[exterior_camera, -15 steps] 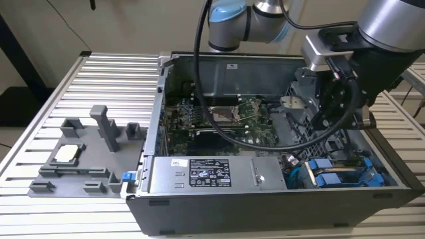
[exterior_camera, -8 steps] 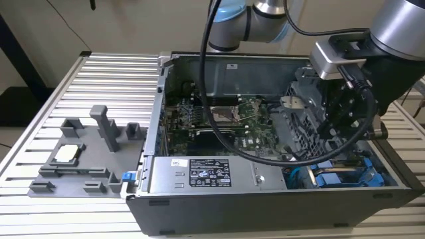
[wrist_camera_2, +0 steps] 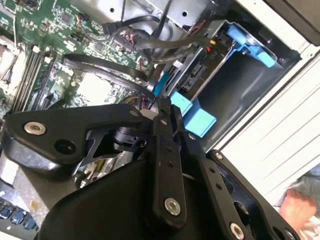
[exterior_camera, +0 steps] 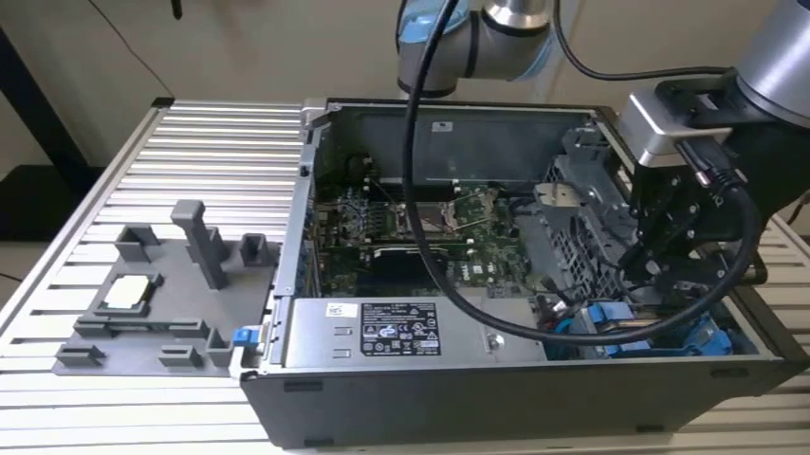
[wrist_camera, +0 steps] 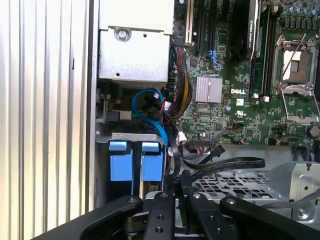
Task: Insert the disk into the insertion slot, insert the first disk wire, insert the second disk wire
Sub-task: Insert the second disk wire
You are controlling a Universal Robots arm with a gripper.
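Blue plastic rails mark the insertion slot (exterior_camera: 658, 332) at the open computer case's (exterior_camera: 418, 398) front corner, on the exterior view's right, and the disk (wrist_camera_2: 192, 75) sits in that drive cage, its blue frame showing in the second wrist view. The gripper (wrist_camera_2: 162, 117) hangs just above the cage among black cables; its jaws are nearly together. A green motherboard (wrist_camera: 235, 85) lies beside it.
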